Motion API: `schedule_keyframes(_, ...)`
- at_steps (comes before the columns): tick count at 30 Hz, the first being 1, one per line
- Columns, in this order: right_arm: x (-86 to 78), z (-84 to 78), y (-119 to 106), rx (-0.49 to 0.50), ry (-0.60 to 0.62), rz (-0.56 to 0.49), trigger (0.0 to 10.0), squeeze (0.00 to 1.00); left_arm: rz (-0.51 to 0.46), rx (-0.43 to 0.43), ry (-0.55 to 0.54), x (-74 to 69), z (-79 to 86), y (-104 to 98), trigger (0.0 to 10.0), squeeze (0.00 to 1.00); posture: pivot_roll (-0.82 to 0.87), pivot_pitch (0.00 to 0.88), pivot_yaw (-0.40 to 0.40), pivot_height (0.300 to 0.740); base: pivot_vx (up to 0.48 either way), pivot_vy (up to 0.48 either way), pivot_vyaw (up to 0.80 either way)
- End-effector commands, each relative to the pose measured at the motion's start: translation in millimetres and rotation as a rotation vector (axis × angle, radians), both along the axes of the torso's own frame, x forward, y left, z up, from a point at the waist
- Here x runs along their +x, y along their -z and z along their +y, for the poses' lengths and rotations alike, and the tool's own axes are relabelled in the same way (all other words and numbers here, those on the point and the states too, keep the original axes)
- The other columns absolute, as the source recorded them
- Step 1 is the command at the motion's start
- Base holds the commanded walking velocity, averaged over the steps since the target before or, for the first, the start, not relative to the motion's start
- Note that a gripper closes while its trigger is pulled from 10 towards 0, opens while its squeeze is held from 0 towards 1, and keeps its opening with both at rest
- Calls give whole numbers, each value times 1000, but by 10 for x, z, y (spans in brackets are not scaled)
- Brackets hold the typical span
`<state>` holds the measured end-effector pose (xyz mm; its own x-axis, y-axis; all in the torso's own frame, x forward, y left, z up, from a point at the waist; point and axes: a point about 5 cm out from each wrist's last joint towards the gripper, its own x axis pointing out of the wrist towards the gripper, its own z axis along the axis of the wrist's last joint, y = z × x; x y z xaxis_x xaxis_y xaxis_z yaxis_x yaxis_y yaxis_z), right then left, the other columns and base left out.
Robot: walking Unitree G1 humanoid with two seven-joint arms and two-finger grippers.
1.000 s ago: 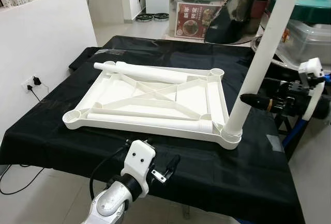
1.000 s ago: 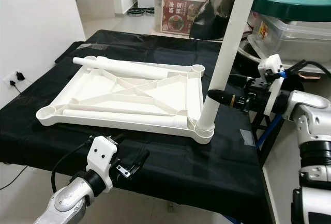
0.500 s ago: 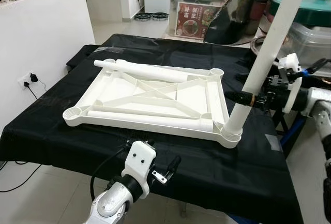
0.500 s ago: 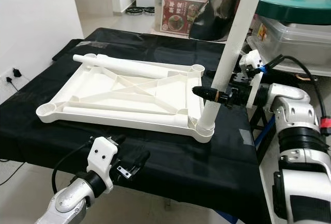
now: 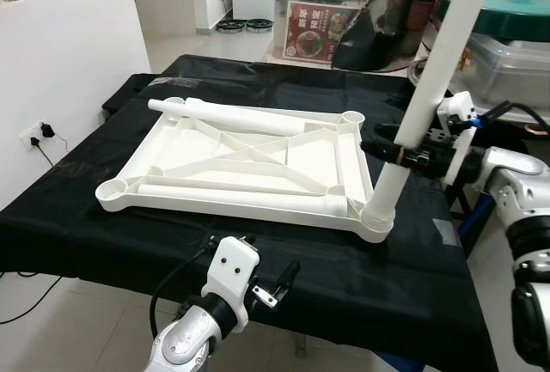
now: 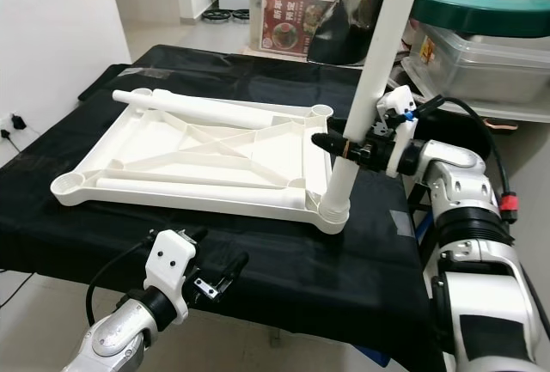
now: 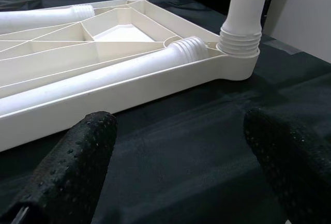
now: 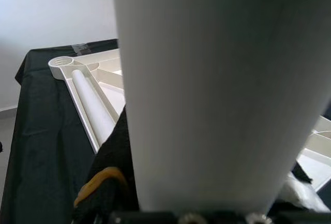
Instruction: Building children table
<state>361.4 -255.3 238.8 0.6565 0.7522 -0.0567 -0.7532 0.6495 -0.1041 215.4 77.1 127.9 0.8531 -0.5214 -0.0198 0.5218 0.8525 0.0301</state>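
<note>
Left eye view showed the white tabletop [image 5: 249, 166] lying upside down on the black-covered desk [image 5: 412, 286]. One white leg [image 5: 421, 106] stood tilted in the tabletop's near right corner socket. The right tool [image 6: 344, 146] was clenched around that leg, low on its shaft. Two loose legs [image 5: 232, 117] lay in the tabletop's frame. The left tool [image 7: 181, 162] hovered released over the desk's near edge, its fingers [image 7: 77, 157] apart.
</note>
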Motion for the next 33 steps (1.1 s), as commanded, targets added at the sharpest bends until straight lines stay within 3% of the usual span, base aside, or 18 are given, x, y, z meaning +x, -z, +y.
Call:
schedule_keyframes(1, 29, 53, -45, -8, -6, -27, 0, 0, -11, 2, 1, -7, -9, -17, 10000, 0, 137, 40, -74, 740, 0, 0, 0)
schedule_keyframes(15, 43, 116, -39, -15, 40, -60, 0, 0, -15, 2, -3, 9, -6, -22, 10000, 0, 136, 43, -72, 740, 0, 0, 0)
schedule_keyframes(21, 40, 269, 92, -39, 244, -94, 0, 0, -44, 7, -29, 98, 51, -84, 10000, 0, 123, 50, -67, 740, 0, 0, 0)
schedule_keyframes(24, 31, 299, 108, -33, 281, -94, 0, 0, -50, 13, -32, 120, 67, -91, 10000, 0, 121, 51, -66, 740, 0, 0, 0)
schedule_keyframes(29, 42, 347, 109, -19, 463, -101, 0, 0, -63, 21, -43, 171, 109, -115, 10000, 0, 121, 52, -66, 740, 0, 0, 0)
schedule_keyframes(33, 42, 347, 109, -19, 463, -101, 0, 0, -63, 21, -43, 171, 109, -115, 10000, 0, 121, 52, -66, 740, 0, 0, 0)
